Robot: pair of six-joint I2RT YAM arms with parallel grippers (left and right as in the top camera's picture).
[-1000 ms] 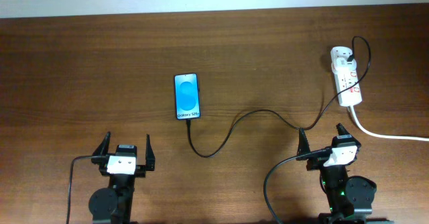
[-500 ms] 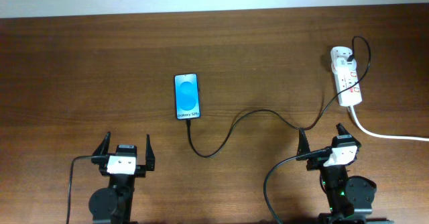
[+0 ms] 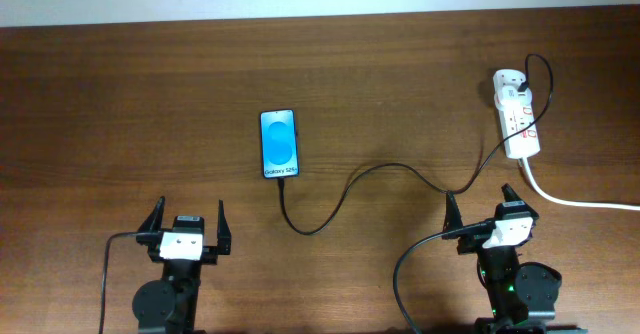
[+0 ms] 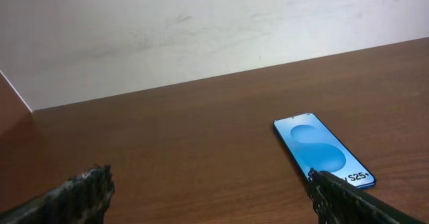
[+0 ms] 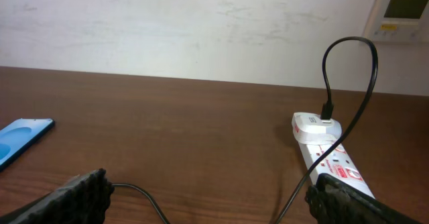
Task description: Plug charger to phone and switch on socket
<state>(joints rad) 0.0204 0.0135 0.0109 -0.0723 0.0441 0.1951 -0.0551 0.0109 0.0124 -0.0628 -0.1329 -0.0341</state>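
The phone [image 3: 281, 144] lies flat at mid-table, its blue screen lit; it also shows in the left wrist view [image 4: 323, 150] and at the left edge of the right wrist view [image 5: 20, 140]. The thin black charger cable [image 3: 345, 189] runs from the phone's near edge in a curve to the white socket strip [image 3: 518, 119] at the back right, where it loops into a white plug head [image 5: 315, 125]. Whether its plug sits in the phone I cannot tell. My left gripper [image 3: 187, 217] is open and empty, near of the phone. My right gripper [image 3: 480, 204] is open and empty, near of the socket [image 5: 335, 167].
The socket's thick white cord [image 3: 575, 200] runs off the right edge of the table. The charger cable [image 5: 144, 196] lies beyond my right fingertips. A white wall stands behind the table, with a wall control panel [image 5: 405, 9] on it.
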